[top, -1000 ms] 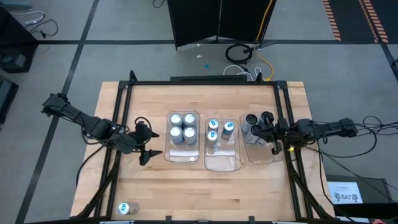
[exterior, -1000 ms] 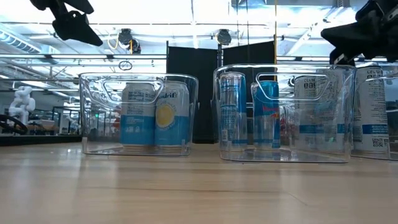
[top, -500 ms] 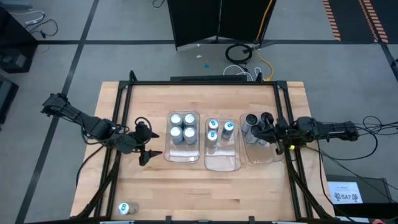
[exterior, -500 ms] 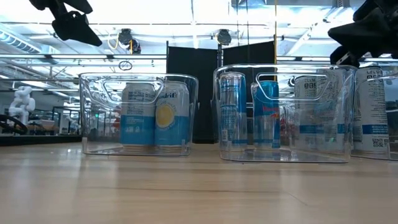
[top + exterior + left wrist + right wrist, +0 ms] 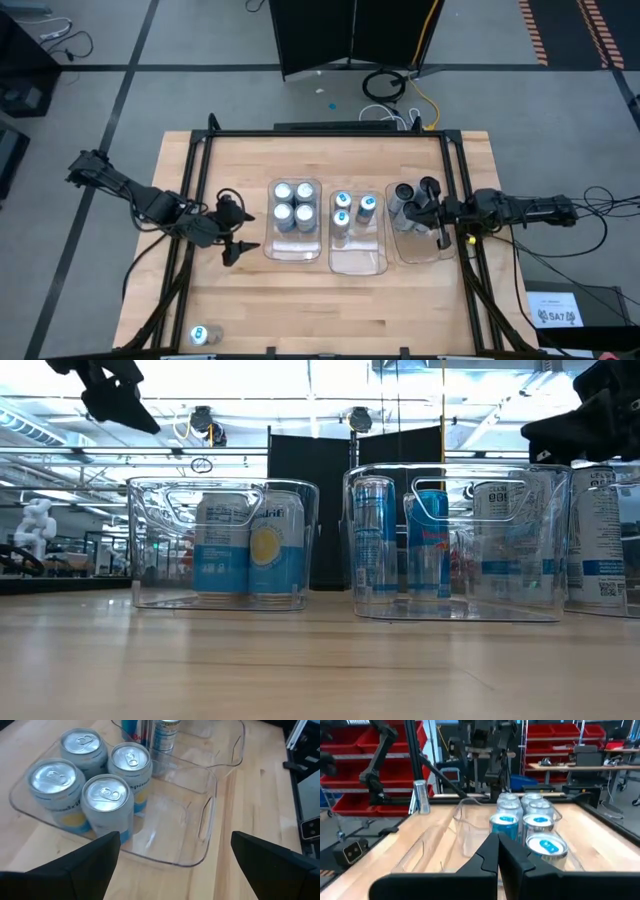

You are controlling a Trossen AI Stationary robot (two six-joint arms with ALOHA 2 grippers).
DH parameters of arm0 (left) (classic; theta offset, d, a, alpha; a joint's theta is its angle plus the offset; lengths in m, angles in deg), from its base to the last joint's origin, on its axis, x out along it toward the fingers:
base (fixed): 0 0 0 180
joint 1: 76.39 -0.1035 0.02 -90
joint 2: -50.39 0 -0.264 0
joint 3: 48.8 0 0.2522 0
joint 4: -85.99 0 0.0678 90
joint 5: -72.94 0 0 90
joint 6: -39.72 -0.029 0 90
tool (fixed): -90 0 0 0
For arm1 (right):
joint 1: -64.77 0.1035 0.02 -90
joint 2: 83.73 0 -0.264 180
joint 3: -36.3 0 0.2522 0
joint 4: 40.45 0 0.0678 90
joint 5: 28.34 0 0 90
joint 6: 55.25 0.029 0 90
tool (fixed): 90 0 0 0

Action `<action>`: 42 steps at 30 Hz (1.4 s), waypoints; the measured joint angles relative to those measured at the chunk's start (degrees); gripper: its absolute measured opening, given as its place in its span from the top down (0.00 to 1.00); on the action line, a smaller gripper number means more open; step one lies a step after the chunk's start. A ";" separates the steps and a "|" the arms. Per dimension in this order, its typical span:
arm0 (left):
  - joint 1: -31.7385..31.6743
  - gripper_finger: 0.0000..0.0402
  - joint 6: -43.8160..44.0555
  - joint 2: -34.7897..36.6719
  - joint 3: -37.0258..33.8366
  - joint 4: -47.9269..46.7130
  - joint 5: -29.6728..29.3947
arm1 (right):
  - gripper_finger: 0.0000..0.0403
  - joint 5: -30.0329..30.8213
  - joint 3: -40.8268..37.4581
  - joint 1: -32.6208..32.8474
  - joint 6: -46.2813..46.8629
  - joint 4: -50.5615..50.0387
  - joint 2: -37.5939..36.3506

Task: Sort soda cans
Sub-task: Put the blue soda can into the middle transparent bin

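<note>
The left gripper [image 5: 240,250] is hovering with its fingers spread wide and empty, just beside the clear tray [image 5: 272,250] holding four pale blue-and-yellow soda cans [image 5: 293,203]. The right gripper [image 5: 443,238] is hanging pinched shut on nothing over the far tray [image 5: 418,256], dark grey cans [image 5: 407,203] close by; slim blue cans [image 5: 352,210] are standing between the two grippers, and one stray can [image 5: 199,335] is standing well behind the left gripper at the table's near edge.

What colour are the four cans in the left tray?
The four cans are light blue with yellow, topped silver; the left wrist view shows them best.
</note>
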 joint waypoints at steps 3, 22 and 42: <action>0.04 0.03 0.10 0.00 3.27 -5.29 0.02 | 1.00 -0.04 -0.01 0.00 -0.37 -0.94 0.02; 9.60 0.03 43.32 -19.26 37.82 -46.84 14.39 | 1.00 -0.34 0.09 0.02 -0.89 -0.23 0.00; 31.99 0.03 89.99 -32.81 38.55 -46.11 17.15 | 1.00 -0.39 0.15 0.04 -0.94 -0.18 0.00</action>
